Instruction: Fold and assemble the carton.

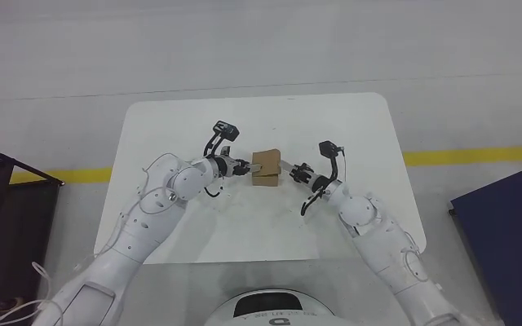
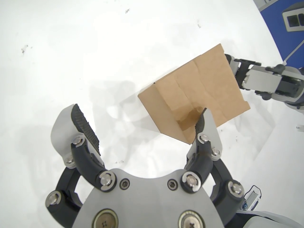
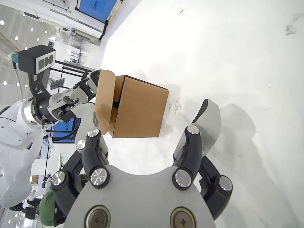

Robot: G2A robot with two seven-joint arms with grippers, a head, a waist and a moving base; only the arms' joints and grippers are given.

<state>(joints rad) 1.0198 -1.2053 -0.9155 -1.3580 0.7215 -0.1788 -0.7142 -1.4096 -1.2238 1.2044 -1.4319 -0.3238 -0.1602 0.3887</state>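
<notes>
The brown carton point(image 1: 267, 167) sits near the middle of the white surface point(image 1: 163, 147), directly between my two arms. My left fingers point(image 1: 247, 168) are spread wide and grasp nothing. In my left wrist view, one fingertip point(image 2: 203, 119) presses against the near end of the carton point(image 2: 201, 84), close to a corner. The other finger point(image 2: 80, 124) hangs over bare surface, well apart from the cardboard. My right fingers point(image 1: 294, 171) are released as well, at the opposite end of the carton. In my right wrist view, one finger point(image 3: 209, 115) is out over the surface, apart from the carton point(image 3: 140, 110). The other finger point(image 3: 95, 143) is just beside the carton's lower corner, and I cannot tell whether it touches. From that side the carton looks like a squared-up box. An end flap point(image 3: 104, 100) stands slightly away from the body, with a dark gap between flap and wall. My left fingers point(image 3: 91, 84) show just behind that flap, right against it. In my left wrist view, the tips of my right fingers point(image 2: 234, 72) sit right at the carton's far edge.
</notes>
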